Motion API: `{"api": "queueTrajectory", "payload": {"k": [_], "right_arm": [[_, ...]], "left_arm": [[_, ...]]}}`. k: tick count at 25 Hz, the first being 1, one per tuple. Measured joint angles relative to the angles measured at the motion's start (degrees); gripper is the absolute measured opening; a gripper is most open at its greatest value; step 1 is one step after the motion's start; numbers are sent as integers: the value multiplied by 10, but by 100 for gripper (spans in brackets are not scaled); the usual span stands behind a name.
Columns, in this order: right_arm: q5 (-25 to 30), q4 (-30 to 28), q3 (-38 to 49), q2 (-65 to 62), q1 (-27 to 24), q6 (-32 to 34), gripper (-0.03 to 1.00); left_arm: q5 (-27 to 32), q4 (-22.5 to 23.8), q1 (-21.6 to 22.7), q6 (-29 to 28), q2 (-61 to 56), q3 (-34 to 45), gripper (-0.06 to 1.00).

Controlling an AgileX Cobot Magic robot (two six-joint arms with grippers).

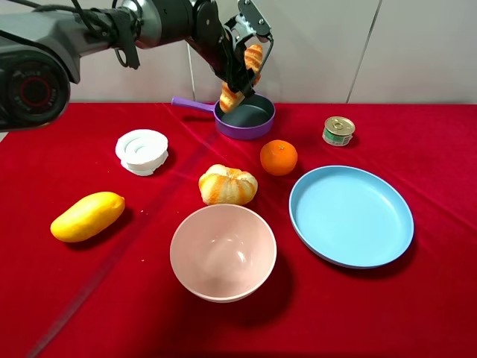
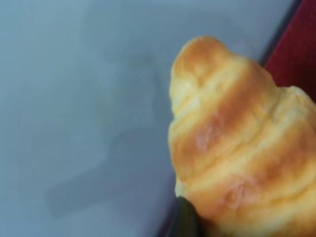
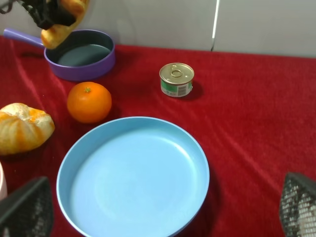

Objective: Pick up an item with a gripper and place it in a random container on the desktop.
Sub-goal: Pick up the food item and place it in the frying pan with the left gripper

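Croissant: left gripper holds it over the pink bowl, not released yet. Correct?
One thing is off. The left gripper does hold the croissant, unreleased, but it hangs over the purple pan at the back of the table, not the pink bowl, which sits empty at the front. The exterior high view shows this.

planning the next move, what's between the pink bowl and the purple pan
A bread roll lies between the pink bowl and the purple pan, clear in the high view.
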Motion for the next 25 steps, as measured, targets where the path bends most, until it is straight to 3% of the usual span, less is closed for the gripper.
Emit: {"api": "queueTrajectory", "payload": {"k": [9,25], "right_arm": [[0,0,0,0,0,0,69],[0,-4,0,0,0,0,69]], "left_arm": [[-41,0,0,16,30,-1,64],[-44,-4,0,16,42,-1,64]]}}
